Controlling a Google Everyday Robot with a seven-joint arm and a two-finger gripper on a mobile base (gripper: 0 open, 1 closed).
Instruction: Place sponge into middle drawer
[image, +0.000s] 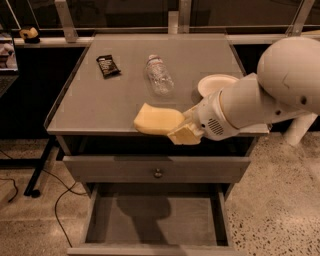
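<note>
The pale yellow sponge (156, 119) is held at its right end by my gripper (181, 127), at the front edge of the grey cabinet top (95, 107) and a little above it. The gripper is shut on the sponge, its yellowish fingers (186, 135) just right of it. The white arm reaches in from the right. The middle drawer (155, 220) is pulled open below, its flat grey floor bare, with the arm's shadow on it. The sponge hangs roughly over the drawer's back part.
A clear plastic bottle (159, 75) lies on the top, a black snack packet (107, 66) at the back left, a white bowl (216, 84) at the right behind the arm. The shut top drawer front with a metal knob (158, 173) is below the edge. Cables (60, 205) lie on the floor left.
</note>
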